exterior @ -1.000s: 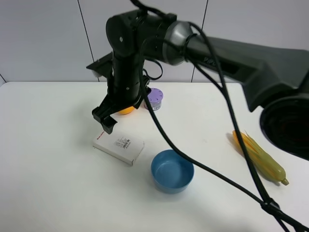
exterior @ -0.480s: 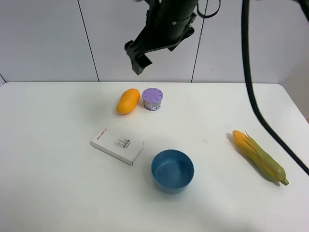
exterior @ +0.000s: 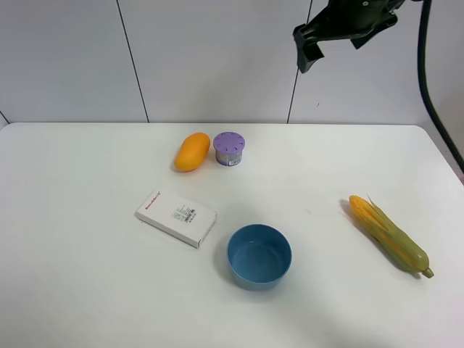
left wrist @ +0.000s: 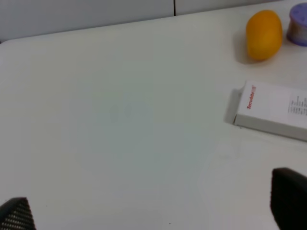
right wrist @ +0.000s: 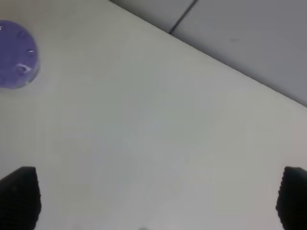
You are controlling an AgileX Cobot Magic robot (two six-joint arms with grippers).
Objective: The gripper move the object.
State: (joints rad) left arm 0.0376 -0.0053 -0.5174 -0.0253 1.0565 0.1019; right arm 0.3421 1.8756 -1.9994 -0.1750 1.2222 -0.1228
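The flat white carton [exterior: 176,217] with red lettering lies on the white table, left of centre, with nothing touching it. It also shows in the left wrist view [left wrist: 273,110]. My right gripper [exterior: 310,42] hangs high above the back right of the table, far from the carton. In the right wrist view the right gripper [right wrist: 156,194] is open and empty, with its fingertips [right wrist: 19,194] wide apart. My left gripper [left wrist: 153,206] is open and empty, short of the carton. The left arm is out of the exterior view.
An orange mango [exterior: 191,151] and a purple round container [exterior: 229,148] stand behind the carton. A blue bowl [exterior: 259,256] sits just right of the carton. A corn cob [exterior: 389,235] lies at the right side. The wall runs along the table's back edge.
My right arm has lifted away from just above the carton and swung up and to the right. The carton and the other items have stayed put.
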